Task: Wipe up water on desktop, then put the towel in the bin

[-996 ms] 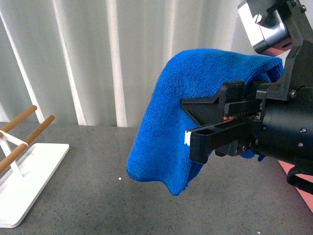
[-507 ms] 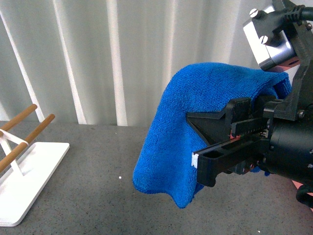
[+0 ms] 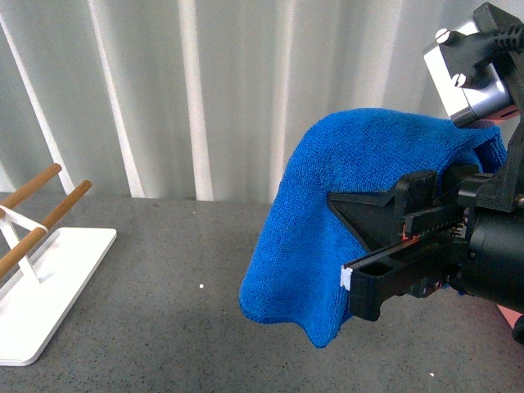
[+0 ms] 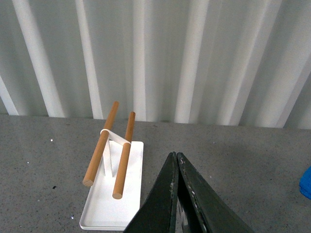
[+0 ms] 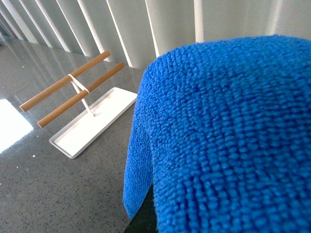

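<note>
Towel (image 3: pixel 307 205) apparently pinched in right gripper (image 3: pixel 344 241), draped over its black fingers, hanging clear above desktop (image 3: pixel 164 327) | left gripper (image 4: pixel 176 162) pressed together, empty | white rack (image 3: pixel 57 270) well apart, leftward

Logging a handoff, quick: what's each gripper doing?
Left gripper: closed, empty.
Right gripper: closed on the towel.

One blue towel (image 3: pixel 327 213). One white rack (image 3: pixel 57 270) carrying two wooden bars (image 3: pixel 49 217). One grey desktop (image 3: pixel 180 327). Two grippers: the right gripper (image 3: pixel 358 246) in the front view, the left gripper (image 4: pixel 174 162) in its own wrist view. One pink sliver at the frame's edge, possibly the bin (image 3: pixel 509 314)
</note>
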